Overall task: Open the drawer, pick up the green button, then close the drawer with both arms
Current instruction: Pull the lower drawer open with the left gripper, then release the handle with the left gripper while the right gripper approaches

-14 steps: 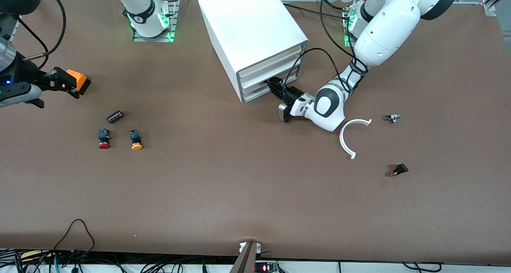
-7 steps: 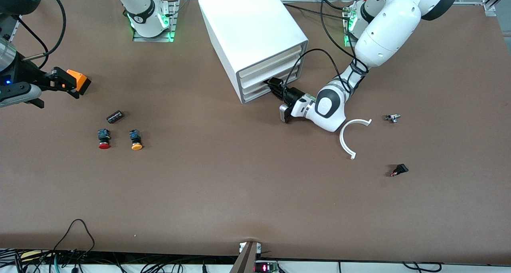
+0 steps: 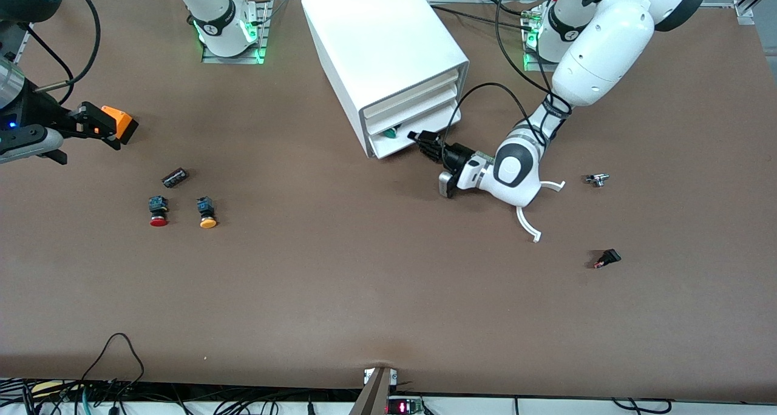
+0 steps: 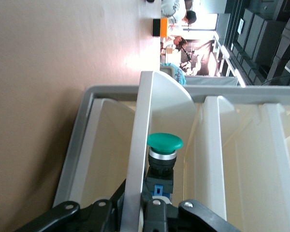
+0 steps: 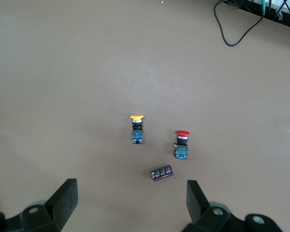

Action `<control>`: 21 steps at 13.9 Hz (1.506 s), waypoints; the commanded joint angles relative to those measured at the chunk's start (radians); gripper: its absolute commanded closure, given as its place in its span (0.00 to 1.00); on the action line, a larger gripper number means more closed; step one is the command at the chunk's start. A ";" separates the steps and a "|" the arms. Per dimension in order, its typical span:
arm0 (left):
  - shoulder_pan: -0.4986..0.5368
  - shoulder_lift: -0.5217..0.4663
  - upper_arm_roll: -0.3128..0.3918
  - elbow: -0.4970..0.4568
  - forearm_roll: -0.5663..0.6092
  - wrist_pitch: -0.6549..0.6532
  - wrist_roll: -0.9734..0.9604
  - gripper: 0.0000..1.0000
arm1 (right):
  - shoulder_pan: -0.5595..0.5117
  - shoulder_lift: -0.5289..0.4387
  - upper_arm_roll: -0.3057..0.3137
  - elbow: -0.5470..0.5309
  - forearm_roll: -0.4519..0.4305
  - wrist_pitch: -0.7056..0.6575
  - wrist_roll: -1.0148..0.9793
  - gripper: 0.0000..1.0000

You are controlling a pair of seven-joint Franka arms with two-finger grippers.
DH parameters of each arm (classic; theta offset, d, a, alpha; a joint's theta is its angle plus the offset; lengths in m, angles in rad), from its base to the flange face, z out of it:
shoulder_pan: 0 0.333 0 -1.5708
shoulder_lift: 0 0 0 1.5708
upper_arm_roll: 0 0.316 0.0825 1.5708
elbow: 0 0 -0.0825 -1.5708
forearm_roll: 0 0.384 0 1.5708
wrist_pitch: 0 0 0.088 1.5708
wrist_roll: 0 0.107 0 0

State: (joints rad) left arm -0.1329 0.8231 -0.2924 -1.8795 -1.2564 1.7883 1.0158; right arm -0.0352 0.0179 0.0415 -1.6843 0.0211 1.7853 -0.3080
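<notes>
Brown matting covers the surface [image 3: 340, 269] under both my arms, and my left gripper [image 3: 425, 143] is clamped on the front lip of the lowest drawer [image 3: 405, 141] of the white cabinet [image 3: 382, 45], that drawer standing partly out. Just past my left fingertips, inside the drawer, the green-capped button [image 4: 163, 157] lies on its side against the drawer front. My right gripper [image 3: 112, 124] waits with its fingers wide apart and empty, over the surface near the black cylinder [image 5: 162, 172], the red-capped button [image 5: 181, 144] and the yellow-capped button [image 5: 137, 129].
</notes>
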 commanded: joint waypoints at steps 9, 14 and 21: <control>0.105 0.007 -0.004 0.031 -0.041 0.005 -0.138 0.00 | -0.003 0.020 0.008 0.025 0.000 -0.009 0.012 0.00; 0.202 -0.002 -0.004 0.040 0.081 -0.052 -0.359 0.00 | -0.002 0.068 0.009 0.026 -0.009 0.022 0.010 0.00; 0.297 -0.208 0.001 0.103 0.536 -0.058 -0.739 0.00 | 0.050 0.146 0.017 0.021 0.000 0.011 -0.013 0.00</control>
State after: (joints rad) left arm 0.1632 0.7263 -0.2880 -1.7890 -0.8622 1.7388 0.3994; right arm -0.0197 0.1073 0.0545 -1.6837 0.0215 1.8116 -0.3125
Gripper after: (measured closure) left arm 0.000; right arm 0.000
